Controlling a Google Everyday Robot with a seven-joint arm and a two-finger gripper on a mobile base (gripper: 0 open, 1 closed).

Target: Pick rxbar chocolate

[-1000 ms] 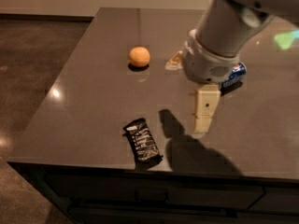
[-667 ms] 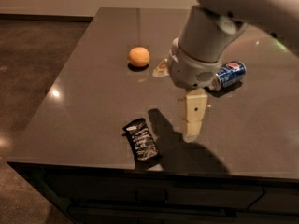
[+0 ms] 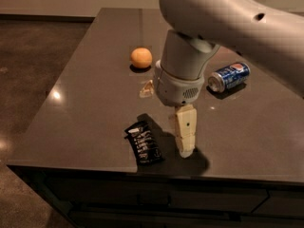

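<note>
The rxbar chocolate [image 3: 144,143], a flat black wrapper with white lettering, lies near the front edge of the dark table [image 3: 85,103]. My gripper [image 3: 185,150] hangs from the big white arm and points down just to the right of the bar, a short gap away, low over the table. Both cream fingers show, the far one partly behind the wrist. It holds nothing that I can see.
An orange round fruit [image 3: 141,57] sits at the back left. A blue soda can [image 3: 229,76] lies on its side at the right, behind the arm. The gripper's far finger shows by the arm's wrist. The table's front edge is just below the bar.
The arm has moved left and toward the front edge, bringing the gripper from right of centre to just beside the bar. The bar, fruit and can have not moved.
</note>
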